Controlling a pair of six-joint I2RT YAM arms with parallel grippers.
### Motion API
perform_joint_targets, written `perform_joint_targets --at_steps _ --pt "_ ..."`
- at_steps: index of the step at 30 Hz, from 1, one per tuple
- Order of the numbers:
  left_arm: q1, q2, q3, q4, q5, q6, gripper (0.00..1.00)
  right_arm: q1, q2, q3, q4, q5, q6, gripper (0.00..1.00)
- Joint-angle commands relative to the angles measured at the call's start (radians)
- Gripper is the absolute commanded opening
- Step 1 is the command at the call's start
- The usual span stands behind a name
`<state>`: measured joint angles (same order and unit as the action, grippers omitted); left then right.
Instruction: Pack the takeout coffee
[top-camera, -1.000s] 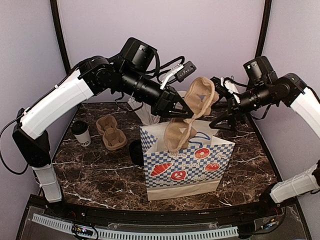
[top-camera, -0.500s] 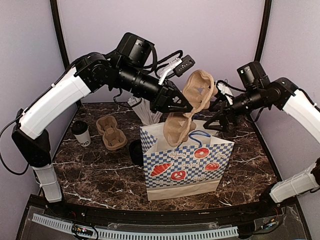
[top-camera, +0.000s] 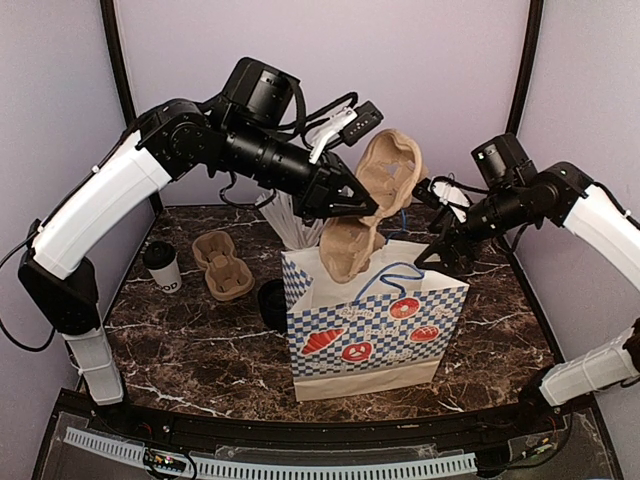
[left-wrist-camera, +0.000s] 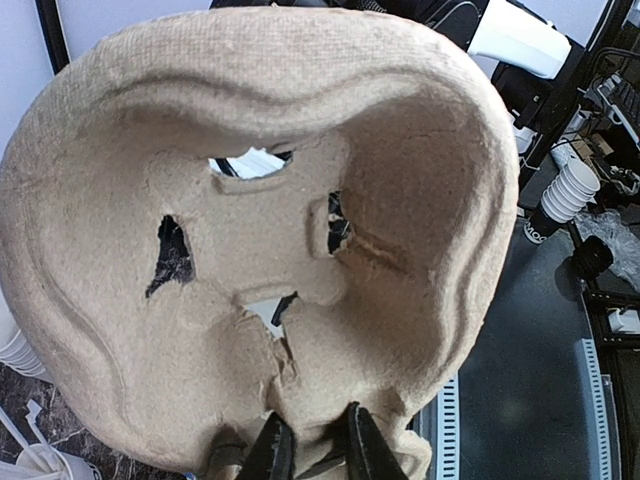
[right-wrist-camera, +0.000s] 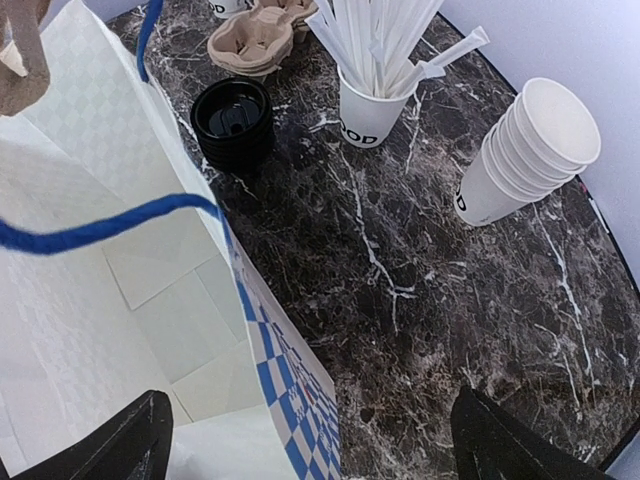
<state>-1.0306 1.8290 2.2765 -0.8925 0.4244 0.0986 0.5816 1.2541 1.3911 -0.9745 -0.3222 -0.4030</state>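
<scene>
The left gripper (top-camera: 352, 205), clenched on the pulp carrier (top-camera: 385, 175), has risen a little, so the carrier now hangs higher over the paper bag (top-camera: 375, 330). The right gripper (top-camera: 438, 255), spread and empty, has come down to the bag's right rim. The coffee cup (top-camera: 162, 268) stands well left of the bag, so I judge its packing not yet begun.

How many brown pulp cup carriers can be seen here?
2. One carrier hangs in the left gripper above the paper bag; a second carrier lies on the table at left, beside the lidded cup. It may be a nested stack.
</scene>
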Motion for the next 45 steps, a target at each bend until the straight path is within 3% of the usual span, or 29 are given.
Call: perform_joint_targets --at_steps 1,13,23,36,45 --pt "-0.003 0.007 -0.012 0.006 0.05 0.013 0.19 -0.003 -0.012 0.016 -0.048 0.085 -0.042 0.99" --pt "-0.046 0.014 -0.1 -0.02 0.065 0.035 0.19 -0.011 -0.05 0.014 -0.05 0.128 -0.073 0.99" --pt "-0.065 0.136 -0.098 -0.177 -0.048 0.098 0.19 -0.013 -0.048 0.019 -0.064 0.121 -0.122 0.99" --pt "-0.086 0.197 -0.13 -0.197 -0.163 0.129 0.18 -0.014 -0.036 0.08 -0.091 0.045 -0.15 0.99" --pt "-0.086 0.154 -0.057 -0.196 -0.17 0.111 0.17 -0.014 -0.064 0.139 -0.157 -0.046 -0.197 0.99"
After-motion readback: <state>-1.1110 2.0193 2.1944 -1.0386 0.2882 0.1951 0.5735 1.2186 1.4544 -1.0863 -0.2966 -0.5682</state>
